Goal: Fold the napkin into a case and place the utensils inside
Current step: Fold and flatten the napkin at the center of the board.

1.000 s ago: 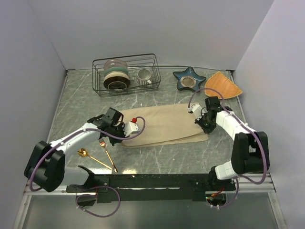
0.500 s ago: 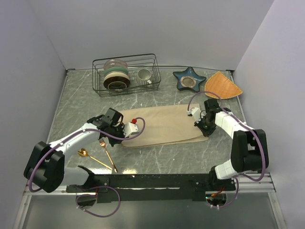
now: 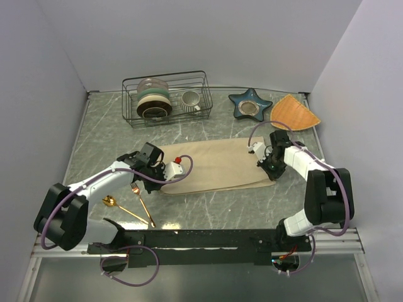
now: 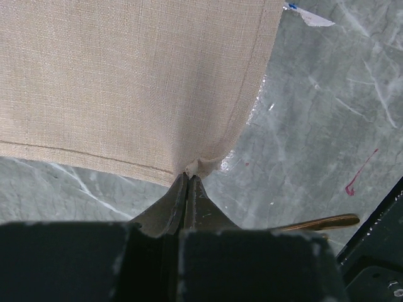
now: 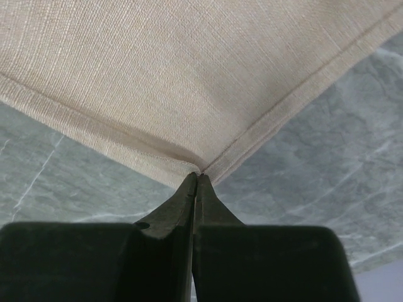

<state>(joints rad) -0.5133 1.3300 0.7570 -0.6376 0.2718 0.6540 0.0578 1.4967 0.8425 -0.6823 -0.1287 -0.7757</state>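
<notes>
Doubled into a long band, the plain beige-tan cloth napkin [image 3: 217, 165] lies just in front of the black wire dish rack [image 3: 167, 97]. Its long axis runs left to right, with the right end reaching past the rack. In the last second it has barely shifted (only the right arm has drawn in slightly), so the fold looks paused and no case is formed. The left arm's jaws and right arm's jaws are pressed together, each pinching a near corner. The shiny gold spoon [image 3: 119, 206] and gold fork [image 3: 142, 201] wait on the grey marbled counter [image 3: 208, 211], nearer than the rack.
</notes>
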